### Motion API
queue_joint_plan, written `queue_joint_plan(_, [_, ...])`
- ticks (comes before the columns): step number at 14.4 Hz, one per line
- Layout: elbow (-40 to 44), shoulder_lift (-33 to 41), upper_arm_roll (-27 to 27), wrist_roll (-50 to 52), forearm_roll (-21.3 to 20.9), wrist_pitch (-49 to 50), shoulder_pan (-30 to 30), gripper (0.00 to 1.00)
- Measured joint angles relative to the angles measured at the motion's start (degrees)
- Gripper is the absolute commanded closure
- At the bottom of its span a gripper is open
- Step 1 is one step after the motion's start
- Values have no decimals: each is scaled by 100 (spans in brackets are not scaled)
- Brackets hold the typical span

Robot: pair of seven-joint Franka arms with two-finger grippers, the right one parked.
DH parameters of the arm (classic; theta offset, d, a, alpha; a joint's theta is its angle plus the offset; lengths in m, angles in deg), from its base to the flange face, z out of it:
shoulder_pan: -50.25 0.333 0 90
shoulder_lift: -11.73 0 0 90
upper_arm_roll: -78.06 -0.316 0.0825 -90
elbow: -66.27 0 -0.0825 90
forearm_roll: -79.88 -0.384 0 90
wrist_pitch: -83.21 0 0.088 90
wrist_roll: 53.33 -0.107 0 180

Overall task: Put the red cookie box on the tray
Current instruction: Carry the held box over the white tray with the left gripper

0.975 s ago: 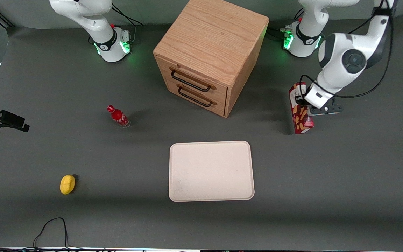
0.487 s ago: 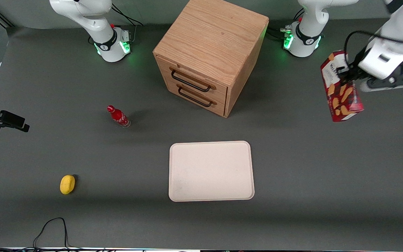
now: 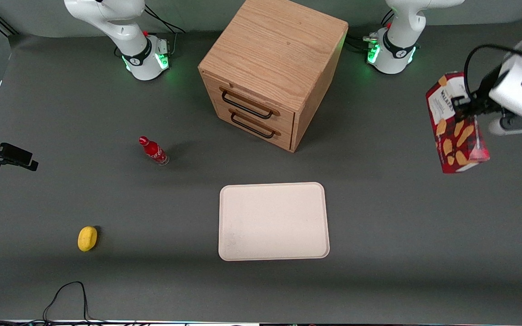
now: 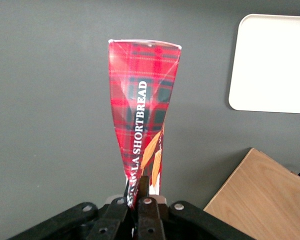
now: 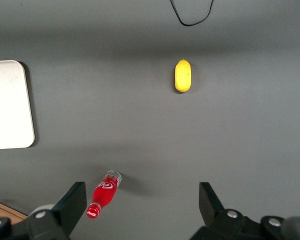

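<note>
The red cookie box (image 3: 456, 124) hangs in the air above the table at the working arm's end, its long axis roughly vertical. My gripper (image 3: 462, 107) is shut on its upper end, pinching the carton flat. In the left wrist view the plaid box (image 4: 142, 107) reaches away from the gripper (image 4: 139, 186), over bare table. The cream-white tray (image 3: 273, 221) lies flat near the table's middle, nearer the front camera than the wooden cabinet, with nothing on it. A corner of the tray (image 4: 270, 62) shows in the left wrist view, well apart from the box.
A wooden two-drawer cabinet (image 3: 270, 72) stands between the arm bases. A small red bottle (image 3: 153, 151) and a yellow lemon-like object (image 3: 87, 238) lie toward the parked arm's end. A black cable (image 3: 64, 294) loops near the table's front edge.
The box was lifted off the table and carried up toward the working arm's end; in the last half second it shifted a little farther that way and nearer the front camera.
</note>
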Motion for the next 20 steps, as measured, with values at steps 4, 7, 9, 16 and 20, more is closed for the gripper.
queue_joint_plan(4, [1601,-1444,30,488,-15,240,-536,100])
queue_joint_plan(7, [2275,-2122,38,1334,-150,-38,-1168,100])
queue_joint_plan(9, [2629,-2502,39,1970,-313,-296,-1624,100])
queue_joint_plan(16, [2935,-3047,1,2702,-609,-543,-2412,100])
queue_joint_plan(20, [2675,-3611,-45,2650,-610,-1291,-2332,100])
